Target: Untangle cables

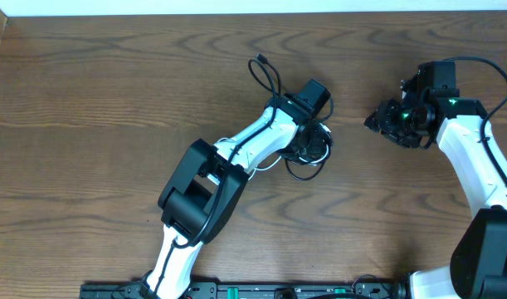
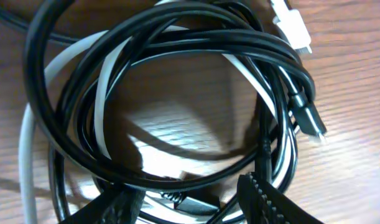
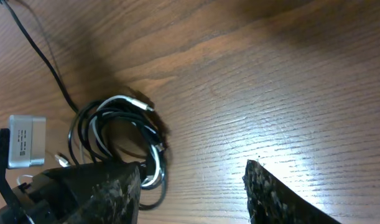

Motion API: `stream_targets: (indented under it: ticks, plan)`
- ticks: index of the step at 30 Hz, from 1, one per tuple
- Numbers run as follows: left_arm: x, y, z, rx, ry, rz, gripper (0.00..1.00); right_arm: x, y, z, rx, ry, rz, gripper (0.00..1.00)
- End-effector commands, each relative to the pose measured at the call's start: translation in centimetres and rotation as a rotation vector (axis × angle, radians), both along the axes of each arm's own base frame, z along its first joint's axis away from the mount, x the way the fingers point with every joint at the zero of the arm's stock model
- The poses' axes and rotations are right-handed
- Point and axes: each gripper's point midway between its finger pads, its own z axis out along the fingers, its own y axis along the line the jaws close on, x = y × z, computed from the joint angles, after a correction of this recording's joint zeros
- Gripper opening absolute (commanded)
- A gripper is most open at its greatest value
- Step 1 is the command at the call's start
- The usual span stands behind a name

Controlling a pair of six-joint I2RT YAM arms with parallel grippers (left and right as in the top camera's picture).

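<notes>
The white cable (image 2: 26,155) and two black cables (image 2: 208,38) are lying wound together in one coil on the desk (image 1: 112,100). The left gripper (image 2: 190,191) is hanging directly over the coil, its jaws partly apart astride a few strands and not visibly pinching any, probably to single one out. The right gripper (image 3: 193,167) is hovering to the coil's right with its jaws partly open and empty.

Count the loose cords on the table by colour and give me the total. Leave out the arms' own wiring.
Black cable: 2
White cable: 1
Total: 3
</notes>
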Motion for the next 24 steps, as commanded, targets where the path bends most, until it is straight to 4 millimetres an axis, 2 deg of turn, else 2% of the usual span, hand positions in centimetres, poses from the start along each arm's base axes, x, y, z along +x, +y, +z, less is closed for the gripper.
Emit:
stream_targets:
  ticks: [1, 7, 10, 15, 17, 18, 20, 24]
  plan:
    - [0.3, 2.9, -2.1, 0.142, -0.031, -0.003, 0.54, -0.1, -0.1, -0.2, -0.01, 0.005, 0.007, 0.5]
    - [1.5, 3.1, -2.0, 0.16, -0.086, 0.009, 0.52, -0.1, -0.1, -0.2, -0.013, 0.003, 0.014, 0.5]
    - [2.0, 2.7, -2.1, 0.147, -0.107, 0.009, 0.43, -0.1, -0.1, -0.2, -0.013, 0.003, 0.014, 0.5]
    - [1.9, 1.9, -4.1, 0.112, -0.073, 0.0, 0.43, -0.1, -0.1, -0.2, -0.013, 0.003, 0.014, 0.5]
    - [1.8, 1.7, -4.3, 0.095, -0.062, 0.0, 0.38, -0.1, -0.1, -0.2, -0.014, 0.002, 0.016, 0.5]
    - [1.9, 1.6, -4.2, 0.093, -0.066, 0.0, 0.3, -0.1, -0.1, -0.2, -0.015, 0.0, 0.021, 0.5]
    - [2.0, 1.5, -4.2, 0.09, -0.07, 0.0, 0.08, -0.1, -0.1, -0.2, -0.016, -0.001, 0.024, 0.5]
    - [2.1, 1.5, -3.7, 0.085, -0.075, 0.001, 0.07, -0.1, -0.1, -0.2, -0.016, -0.001, 0.025, 0.51]
